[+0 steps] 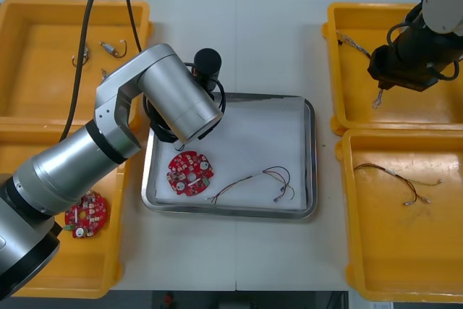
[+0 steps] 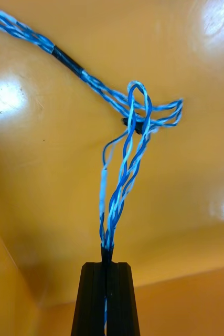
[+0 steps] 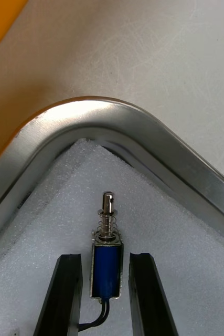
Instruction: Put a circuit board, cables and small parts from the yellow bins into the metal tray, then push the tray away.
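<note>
Tip for the right gripper (image 2: pixel 106 268): it was pinched shut on the twisted blue and white cable (image 2: pixel 123 173), which ran out from the fingertips over the far right yellow bin (image 1: pixel 334 70). I'd have lifted until the tail cleared the wall before swinging toward the metal tray (image 1: pixel 312 157). The left gripper (image 3: pixel 105 260) sat at the tray's corner, fingers parted, with a small metal part (image 3: pixel 107 247) lying between them on the white lining and a sliver of gap on each side, so back straight up, no nudging.

Electronics lab bench: 4 yellow bins (image 1: pixel 43 88), loose cables (image 2: pixel 125 173), metal tray (image 1: pixel 311 157), light table (image 1: pixel 268 41).
</note>
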